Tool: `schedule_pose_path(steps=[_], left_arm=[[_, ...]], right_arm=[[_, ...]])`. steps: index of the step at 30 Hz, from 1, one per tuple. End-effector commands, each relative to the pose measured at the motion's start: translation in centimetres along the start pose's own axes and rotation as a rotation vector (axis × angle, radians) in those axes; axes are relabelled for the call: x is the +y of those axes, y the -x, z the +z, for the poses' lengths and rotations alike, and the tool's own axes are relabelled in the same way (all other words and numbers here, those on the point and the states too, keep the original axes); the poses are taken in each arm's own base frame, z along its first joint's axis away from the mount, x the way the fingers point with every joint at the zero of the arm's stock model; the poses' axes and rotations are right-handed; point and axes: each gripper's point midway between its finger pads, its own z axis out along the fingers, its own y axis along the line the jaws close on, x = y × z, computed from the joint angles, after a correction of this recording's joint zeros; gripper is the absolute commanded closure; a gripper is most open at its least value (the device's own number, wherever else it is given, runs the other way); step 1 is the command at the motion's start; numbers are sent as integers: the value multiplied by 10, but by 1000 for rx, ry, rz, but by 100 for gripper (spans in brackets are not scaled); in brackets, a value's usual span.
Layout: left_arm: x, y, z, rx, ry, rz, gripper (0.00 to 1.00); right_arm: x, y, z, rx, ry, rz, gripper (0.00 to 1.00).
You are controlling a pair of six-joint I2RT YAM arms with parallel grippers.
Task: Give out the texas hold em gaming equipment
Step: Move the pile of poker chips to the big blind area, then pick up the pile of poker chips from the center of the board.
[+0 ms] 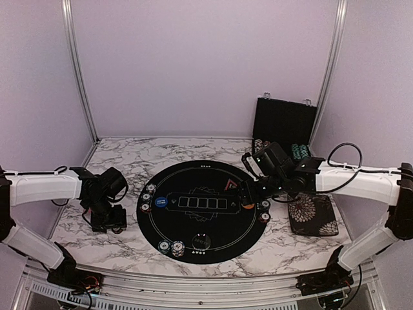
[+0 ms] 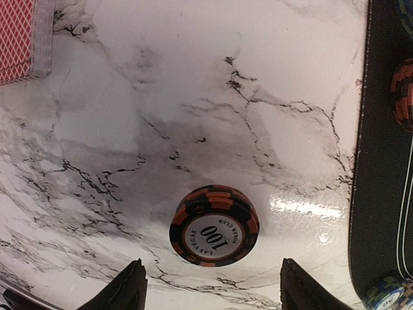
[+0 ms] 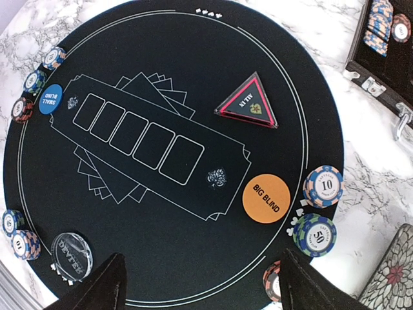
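A small stack of black-and-orange "100" chips (image 2: 214,225) lies on the marble just ahead of my left gripper (image 2: 216,292), which is open with a finger on each side. Red-backed cards (image 2: 16,39) lie further off at the left. My right gripper (image 3: 203,292) hovers open above the round black mat (image 3: 193,252), holding nothing. On the mat are an orange BIG BLIND button (image 3: 266,198), a blue SMALL BLIND button (image 3: 50,99), a clear dealer button (image 3: 71,253) and a triangular ALL IN marker (image 3: 247,104). Chip stacks (image 3: 323,186) (image 3: 315,234) stand at its rim; a red one (image 3: 272,281) is partly hidden by a finger.
The black chip case (image 1: 284,123) stands open at the back right with chips inside. A floral black pad (image 1: 312,214) lies right of the mat. More chip stacks sit at the mat's left edge (image 1: 147,198) and near edge (image 1: 171,247). Metal frame posts flank the table.
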Motion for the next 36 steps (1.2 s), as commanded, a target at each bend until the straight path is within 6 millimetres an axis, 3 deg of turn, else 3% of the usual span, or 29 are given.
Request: schedule_pose_path(steps=[1, 7, 36], left_arm=[[-2, 1, 9, 15, -9, -9, 28], [-8, 5, 16, 23, -15, 5, 31], [8, -2, 26, 56, 31, 24, 52]], right_arm=[[2, 18, -12, -63, 27, 13, 21], [1, 18, -12, -65, 26, 16, 21], [-1, 13, -10, -63, 31, 21, 20]])
